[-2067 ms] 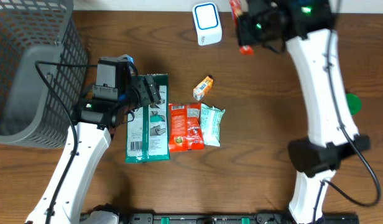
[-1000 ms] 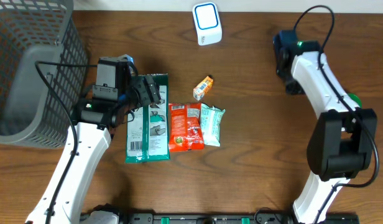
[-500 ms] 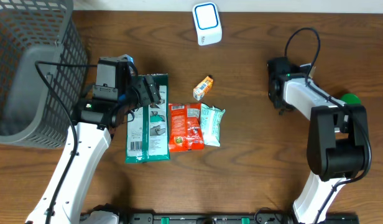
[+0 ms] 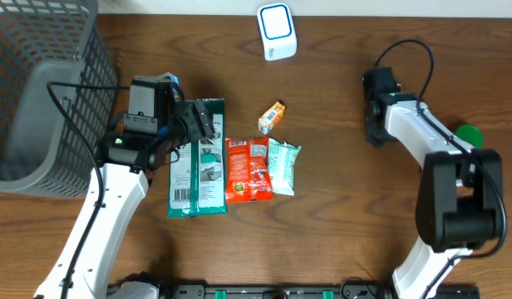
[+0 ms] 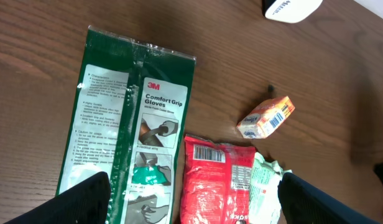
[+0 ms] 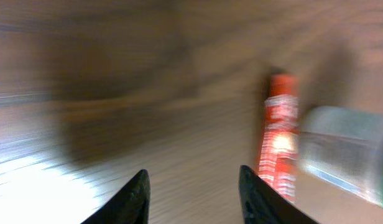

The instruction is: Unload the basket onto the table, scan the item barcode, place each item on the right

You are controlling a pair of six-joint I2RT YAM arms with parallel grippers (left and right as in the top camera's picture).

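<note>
The white scanner with a blue face stands at the back of the table. My right gripper is open just above the wood, with nothing between its fingers; from overhead it sits right of centre. A slim red packet lies on the table just beyond its right finger, blurred; the arm hides it from overhead. My left gripper hangs wide open over a green glove pack, a red pouch and a pale green pouch. A small orange box lies further back.
A grey wire basket fills the far left. A green round object sits by the right arm's elbow, and a clear greenish shape shows blurred next to the red packet.
My right arm has swung from beside the scanner down to the right part of the table, and its jaws have opened. The red packet has left its grip. The left arm is still.
</note>
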